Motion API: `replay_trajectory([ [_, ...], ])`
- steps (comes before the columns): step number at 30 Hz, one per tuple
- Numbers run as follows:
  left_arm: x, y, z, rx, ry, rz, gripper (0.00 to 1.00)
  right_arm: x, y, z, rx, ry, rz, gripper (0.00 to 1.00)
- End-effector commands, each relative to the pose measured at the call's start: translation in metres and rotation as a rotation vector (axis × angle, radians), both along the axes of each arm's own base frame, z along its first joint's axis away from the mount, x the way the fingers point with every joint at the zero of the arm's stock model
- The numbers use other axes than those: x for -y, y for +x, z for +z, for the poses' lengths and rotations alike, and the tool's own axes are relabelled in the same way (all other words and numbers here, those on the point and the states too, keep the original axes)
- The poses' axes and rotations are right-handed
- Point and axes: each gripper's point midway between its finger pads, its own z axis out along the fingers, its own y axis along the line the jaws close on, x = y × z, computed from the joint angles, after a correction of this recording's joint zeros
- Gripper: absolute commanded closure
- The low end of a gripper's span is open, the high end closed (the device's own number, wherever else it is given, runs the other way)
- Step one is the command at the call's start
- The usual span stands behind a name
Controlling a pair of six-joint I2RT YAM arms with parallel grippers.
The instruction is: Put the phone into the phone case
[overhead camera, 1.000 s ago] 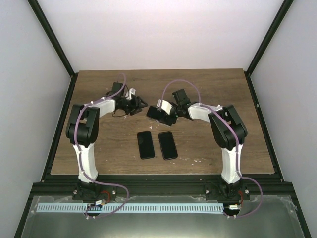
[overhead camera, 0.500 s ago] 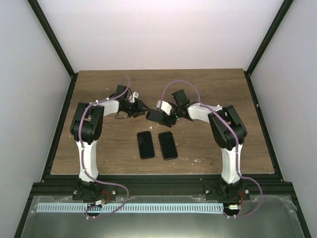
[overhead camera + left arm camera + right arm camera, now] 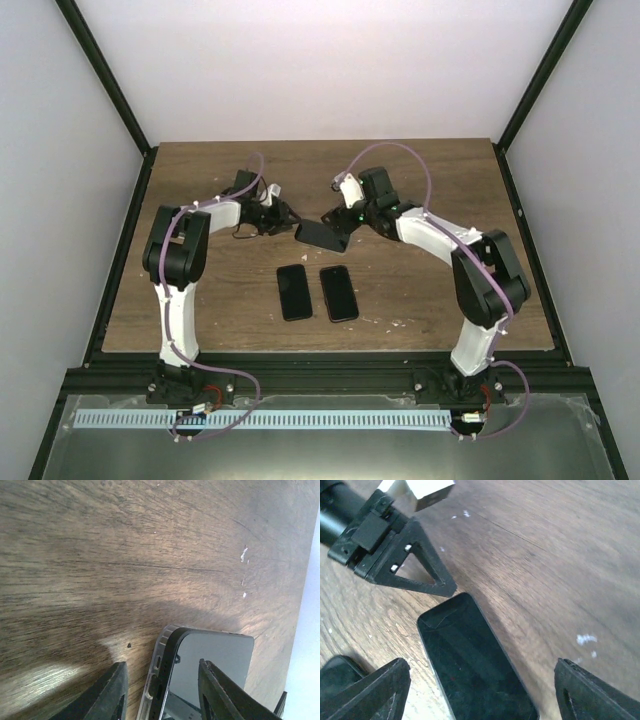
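A black phone (image 3: 320, 235) lies on the wooden table between my two grippers. In the left wrist view its near end (image 3: 210, 670) sits inside a clear case, whose rim (image 3: 156, 670) shows along the phone's edge. My left gripper (image 3: 287, 218) is open, and its fingers straddle that end of the phone (image 3: 162, 692) without touching it. My right gripper (image 3: 339, 216) is open wide and empty, hovering above the phone (image 3: 470, 665), with its own midpoint (image 3: 480, 692) over the screen. The left gripper's finger (image 3: 415, 562) reaches the phone's near end.
Two more dark phones (image 3: 293, 292) (image 3: 338, 293) lie side by side nearer the arm bases. A thin black cable (image 3: 238, 232) lies by the left gripper. Small white specks (image 3: 585, 640) dot the wood. Black frame rails (image 3: 120, 250) edge the table.
My right gripper has let go of the phone, opened and risen, with its arm swung back. My left gripper has lowered slightly at the phone's end.
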Motion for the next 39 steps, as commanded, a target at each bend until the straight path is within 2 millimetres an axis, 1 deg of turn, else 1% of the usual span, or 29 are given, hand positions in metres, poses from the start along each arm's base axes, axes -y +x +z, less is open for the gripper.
replay_trajectory([
  [1,0.003,0.006,-0.001,0.034,0.014,-0.03,0.61,0.028,0.0,-0.005,-0.217,0.134,-0.37,0.22],
  [5,0.005,0.009,-0.001,0.043,0.027,-0.037,0.62,0.04,-0.002,-0.024,-0.304,0.129,-0.494,0.32],
  [7,0.005,0.009,-0.001,0.043,0.032,-0.036,0.62,0.047,-0.002,-0.037,-0.338,0.116,-0.547,0.39],
  [9,0.006,0.009,-0.003,0.039,0.037,-0.037,0.62,0.05,-0.002,-0.049,-0.371,0.112,-0.574,0.42],
  [15,0.007,0.008,-0.01,0.02,0.08,-0.046,0.62,0.046,0.004,-0.07,-0.418,0.098,-0.585,0.42],
  [17,0.008,0.008,-0.01,0.019,0.079,-0.047,0.62,0.046,0.005,-0.081,-0.443,0.084,-0.594,0.41],
  [22,0.013,0.004,-0.011,0.02,0.1,-0.063,0.63,0.05,0.001,-0.1,-0.462,0.05,-0.603,0.41],
  [24,0.014,0.003,-0.012,0.018,0.097,-0.062,0.65,0.05,-0.003,-0.107,-0.472,0.05,-0.599,0.45],
  [27,0.019,0.0,-0.017,0.007,0.092,-0.07,0.7,0.046,-0.011,-0.113,-0.502,0.07,-0.572,0.59],
  [28,0.02,-0.001,-0.018,0.006,0.098,-0.079,0.71,0.046,-0.014,-0.113,-0.504,0.07,-0.57,0.63],
  [31,0.024,-0.003,-0.018,0.003,0.096,-0.081,0.76,0.05,-0.021,-0.115,-0.508,0.082,-0.583,0.7],
  [34,0.032,-0.005,-0.016,0.011,0.096,-0.093,0.77,0.052,-0.028,-0.12,-0.522,0.073,-0.58,0.75],
  [36,0.035,-0.007,-0.016,0.011,0.111,-0.107,0.77,0.057,-0.034,-0.123,-0.524,0.051,-0.59,0.78],
  [39,0.037,-0.007,-0.017,0.008,0.109,-0.105,0.79,0.059,-0.043,-0.123,-0.529,0.067,-0.594,0.83],
])
